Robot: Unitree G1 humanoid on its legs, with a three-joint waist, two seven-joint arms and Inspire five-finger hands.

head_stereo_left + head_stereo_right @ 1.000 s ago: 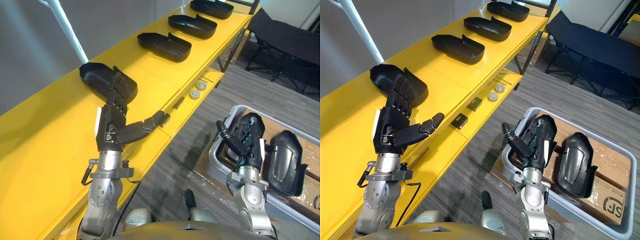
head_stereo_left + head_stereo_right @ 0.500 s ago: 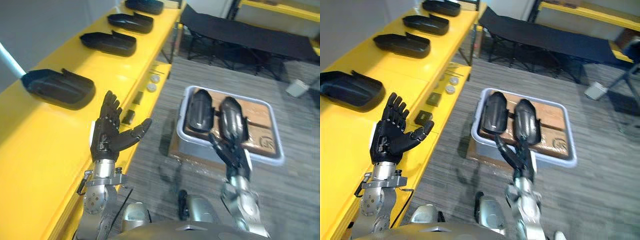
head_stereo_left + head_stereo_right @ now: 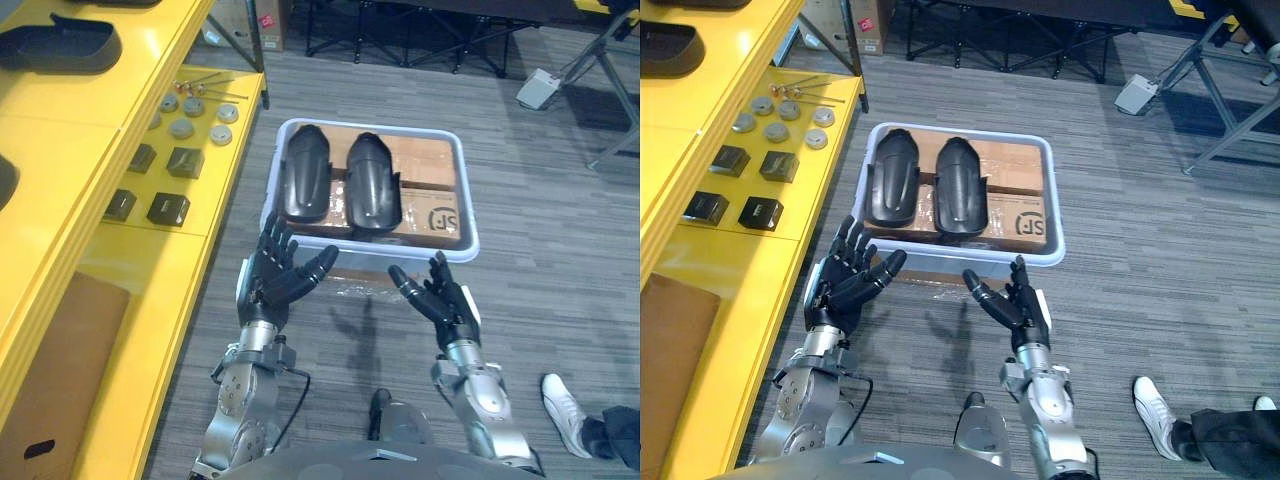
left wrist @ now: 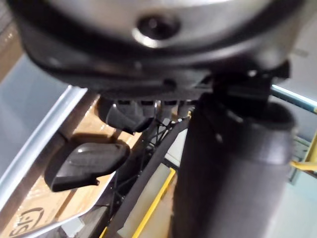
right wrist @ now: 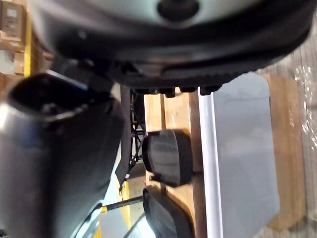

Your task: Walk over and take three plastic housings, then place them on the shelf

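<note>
Silver-grey arms, dark fingered robot hands (image 3: pixel 270 285) (image 3: pixel 445 305)

black housing (image 3: pixel 305 185) | second housing (image 3: pixel 372 183) | side by side in bin (image 3: pixel 970 256) | seemingly open side up

Left hand (image 3: pixel 277 279) raised, palm inward, fingers spread; right hand (image 3: pixel 442 303) likewise open, thumb out, holding nothing.

Workshop or assembly floor, long yellow shelf (image 3: pixel 60 180) down the left of the frame, small black blocks (image 3: pixel 168 208) and metal discs (image 3: pixel 181 128) on its lower ledge, grey tote (image 3: pixel 466 205) at upper centre, black plastic housings (image 3: pixel 371 183) on cardboard (image 3: pixel 430 180) inside, grey plank flooring (image 3: pixel 560 250).
</note>
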